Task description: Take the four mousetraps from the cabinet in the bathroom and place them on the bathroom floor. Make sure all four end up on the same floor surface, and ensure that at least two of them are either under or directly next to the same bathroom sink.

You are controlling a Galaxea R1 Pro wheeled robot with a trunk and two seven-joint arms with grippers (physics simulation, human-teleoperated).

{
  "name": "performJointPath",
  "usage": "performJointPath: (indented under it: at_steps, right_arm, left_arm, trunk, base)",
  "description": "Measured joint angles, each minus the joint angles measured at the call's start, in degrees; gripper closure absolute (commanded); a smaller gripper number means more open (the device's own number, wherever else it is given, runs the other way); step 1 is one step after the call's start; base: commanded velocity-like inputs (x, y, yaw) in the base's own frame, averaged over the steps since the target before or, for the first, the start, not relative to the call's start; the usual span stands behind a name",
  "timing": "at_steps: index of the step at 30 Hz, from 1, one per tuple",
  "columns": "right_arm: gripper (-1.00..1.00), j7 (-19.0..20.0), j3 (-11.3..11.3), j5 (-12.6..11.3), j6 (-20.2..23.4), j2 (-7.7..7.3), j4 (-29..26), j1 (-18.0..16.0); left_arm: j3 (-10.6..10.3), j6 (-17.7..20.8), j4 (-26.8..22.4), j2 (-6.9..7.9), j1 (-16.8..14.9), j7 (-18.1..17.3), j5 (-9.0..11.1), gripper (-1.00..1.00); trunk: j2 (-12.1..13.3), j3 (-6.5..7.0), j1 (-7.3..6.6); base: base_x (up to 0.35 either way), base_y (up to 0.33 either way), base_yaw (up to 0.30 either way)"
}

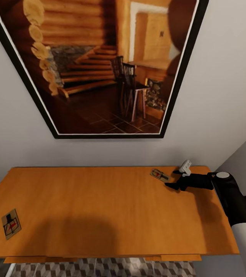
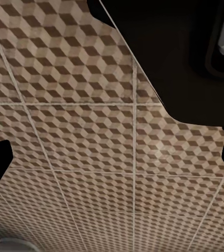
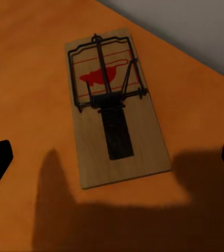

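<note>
So the mousetrap (image 3: 114,107) up by the far right of the cabinet (image 1: 99,207) top is a flat tan wood board with dark wire, a black strip down the middle and a red mouse printed at the wire end. From the head view its long axis runs diagonal, far-left to near-right. The right gripper (image 1: 174,179) sits just right of it, fingers spread, not touching. A second mousetrap (image 1: 11,224) lies at the near left edge. Left gripper (image 2: 112,157) hangs spread over the bathroom floor (image 2: 91,136).
</note>
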Motion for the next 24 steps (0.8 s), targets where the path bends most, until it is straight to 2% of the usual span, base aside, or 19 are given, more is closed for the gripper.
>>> performJointPath:
  at_steps: [11,24]
  right_arm:
    - [-1.00,-0.03,0.03,0.02,0.00,0.00,0.00,0.00]
    - [-1.00,-0.04,0.03,0.08,0.00,0.00,0.00,0.00]
  left_arm:
    - [0.00,0.00,0.00,0.00,0.00,-0.01,0.00,-1.00]
    - [0.00,0.00,0.00,0.00,0.00,0.00,0.00,-1.00]
  trunk:
    - [0.00,-0.10,0.00]
    - [0.00,-0.10,0.00]
  base:
    - [0.003,0.006,0.000]
    - [0.063,0.000,0.000]
